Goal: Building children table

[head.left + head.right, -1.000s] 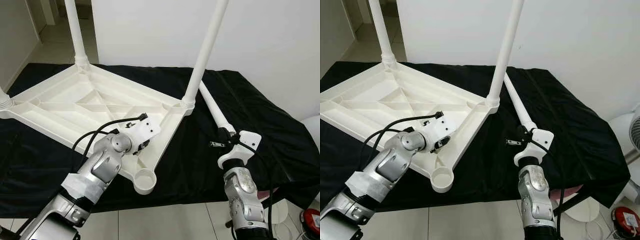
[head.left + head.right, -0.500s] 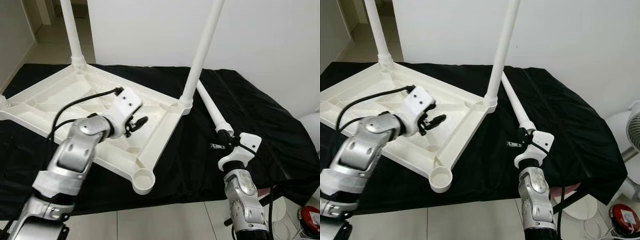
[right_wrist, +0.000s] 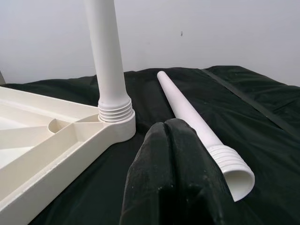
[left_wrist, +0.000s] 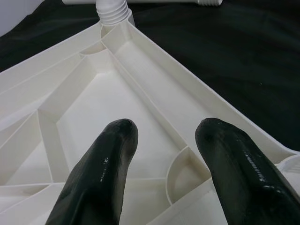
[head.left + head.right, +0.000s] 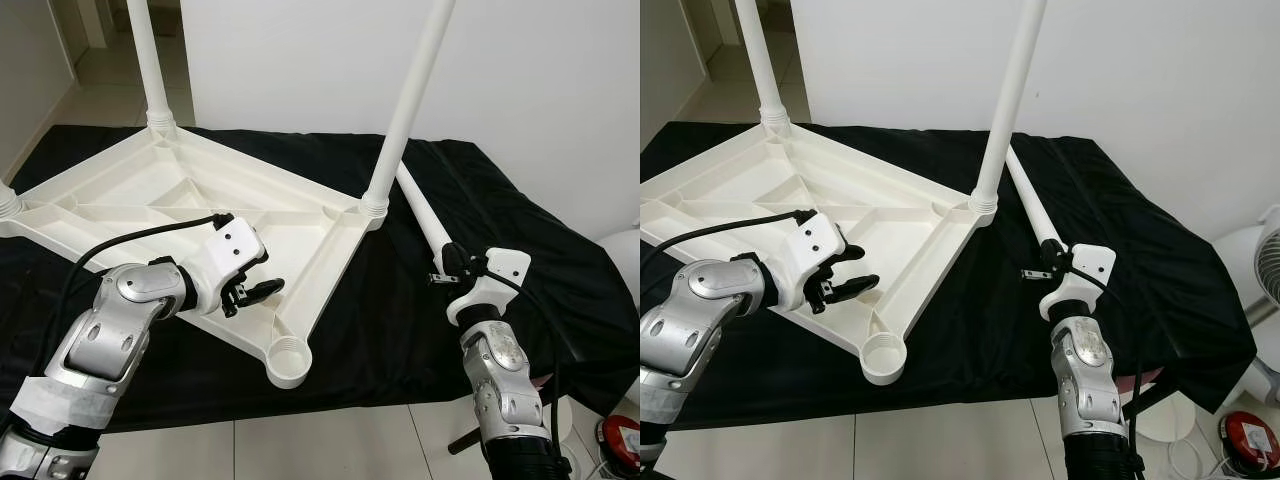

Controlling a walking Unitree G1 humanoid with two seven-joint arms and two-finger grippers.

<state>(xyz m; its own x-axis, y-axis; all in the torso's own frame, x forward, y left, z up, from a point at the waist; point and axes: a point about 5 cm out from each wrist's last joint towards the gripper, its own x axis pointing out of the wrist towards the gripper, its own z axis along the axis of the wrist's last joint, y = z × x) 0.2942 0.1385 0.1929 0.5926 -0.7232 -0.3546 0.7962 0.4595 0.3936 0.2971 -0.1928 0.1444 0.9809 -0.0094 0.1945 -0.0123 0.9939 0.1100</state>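
An upturned white plastic table top (image 5: 130,200) lies on a black cloth (image 5: 500,220). Upright legs are screwed in at the far corner (image 5: 150,60) and the right corner (image 5: 410,100). Its near corner socket (image 5: 287,362) stands empty. My left gripper (image 5: 258,282) hovers open just above the ribbed underside, a short way behind that socket, its fingers (image 4: 101,173) spread with nothing between them. A loose white leg (image 5: 422,212) lies on the cloth to the right. My right gripper (image 5: 447,262) is shut at the leg's threaded end (image 3: 229,164), beside it, not around it.
The cloth's front edge drops to a tiled floor (image 5: 330,445). A white wall (image 5: 540,80) stands close behind. A round white object (image 5: 625,255) sits at the right edge, with a red item (image 5: 622,440) on the floor below it.
My left gripper has risen from lower over the table top and now sits higher, a little farther left. The right gripper has edged slightly up toward the loose leg's end.
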